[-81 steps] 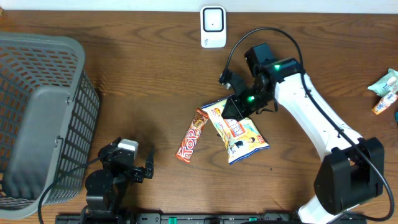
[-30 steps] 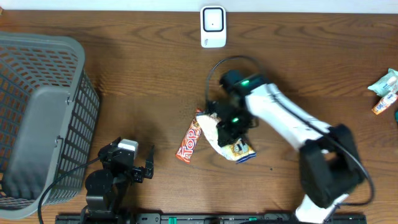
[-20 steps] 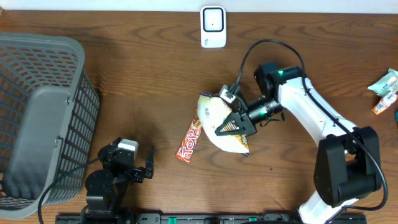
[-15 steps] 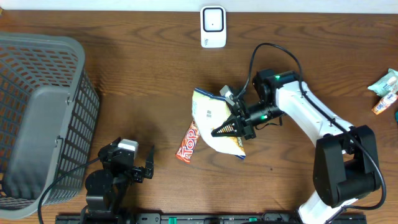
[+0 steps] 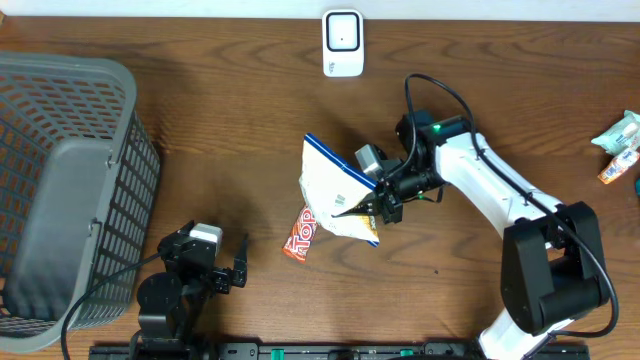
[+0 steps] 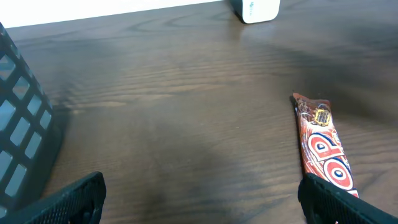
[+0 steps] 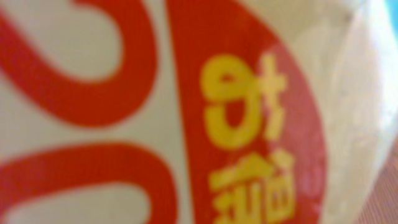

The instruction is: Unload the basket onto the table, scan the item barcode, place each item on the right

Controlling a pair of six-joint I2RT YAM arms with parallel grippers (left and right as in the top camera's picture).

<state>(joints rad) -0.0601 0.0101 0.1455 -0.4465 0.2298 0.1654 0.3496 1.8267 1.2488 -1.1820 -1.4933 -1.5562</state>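
Right gripper pinches the bag, apparently at its edge, holding it tilted over the bar, well apart from the scanner. Left gripper is spread wide near the basket.

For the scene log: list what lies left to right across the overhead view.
Gray mesh basket → left gripper, open → red Top candy bar → snack bag held by the right gripper → small packets at the right edge. The white scanner shares the bag's span, so it is left out.
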